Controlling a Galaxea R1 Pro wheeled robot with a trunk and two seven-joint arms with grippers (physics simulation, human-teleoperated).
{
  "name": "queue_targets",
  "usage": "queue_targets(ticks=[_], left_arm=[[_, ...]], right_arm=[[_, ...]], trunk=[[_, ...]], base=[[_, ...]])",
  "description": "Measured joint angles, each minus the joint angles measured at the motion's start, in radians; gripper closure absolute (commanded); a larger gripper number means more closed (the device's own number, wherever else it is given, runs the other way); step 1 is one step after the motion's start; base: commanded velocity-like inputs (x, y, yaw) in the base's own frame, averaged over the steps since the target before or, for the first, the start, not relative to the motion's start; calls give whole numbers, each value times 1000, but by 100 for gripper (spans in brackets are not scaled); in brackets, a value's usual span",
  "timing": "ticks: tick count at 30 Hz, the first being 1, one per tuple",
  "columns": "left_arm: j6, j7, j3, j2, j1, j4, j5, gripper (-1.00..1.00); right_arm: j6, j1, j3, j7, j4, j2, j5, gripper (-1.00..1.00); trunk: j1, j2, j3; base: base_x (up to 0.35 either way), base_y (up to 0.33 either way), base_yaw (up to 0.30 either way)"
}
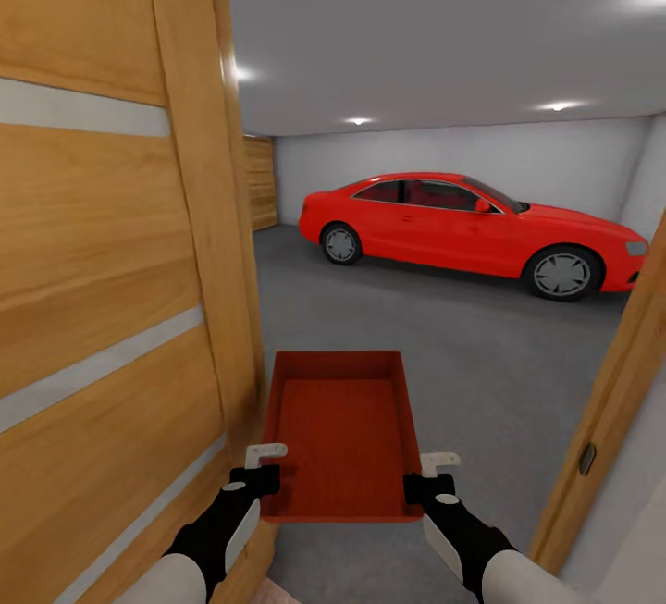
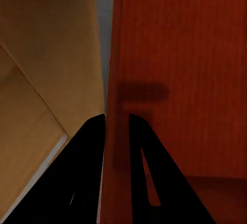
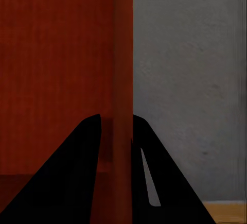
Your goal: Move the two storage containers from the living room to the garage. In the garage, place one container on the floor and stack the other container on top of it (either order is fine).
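Note:
I hold one red-orange storage container (image 1: 339, 428) level in front of me, in the doorway to the garage. My left gripper (image 1: 265, 465) is shut on its left wall, and the left wrist view shows the thin wall (image 2: 116, 131) pinched between the dark fingers. My right gripper (image 1: 427, 476) is shut on the right wall (image 3: 122, 131) in the same way. The container is empty inside. Beyond it lies the dark grey concrete floor (image 1: 462, 345) of the garage.
A wooden door (image 1: 111, 308) stands open close on my left, almost touching the container's left side. The door frame (image 1: 610, 419) rises at the right. A red car (image 1: 467, 229) is parked across the far side of the garage, with a wood-slat door (image 1: 261, 180) at far left.

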Motion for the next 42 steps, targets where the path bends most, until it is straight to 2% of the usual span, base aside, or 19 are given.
queue_targets(ticks=[15,29,42], left_arm=[[0,0,0,0,0,0,0,100],[-1,0,0,0,0,0,0,100],[0,0,-1,0,0,-2,0,100]], right_arm=[[0,0,0,0,0,0,0,100],[-1,0,-1,1,0,0,0,100],[-1,0,0,0,0,0,0,100]], trunk=[[0,0,8],[0,0,13],[0,0,13]], base=[[5,0,-244],[260,168,-200],[53,26,-25]])
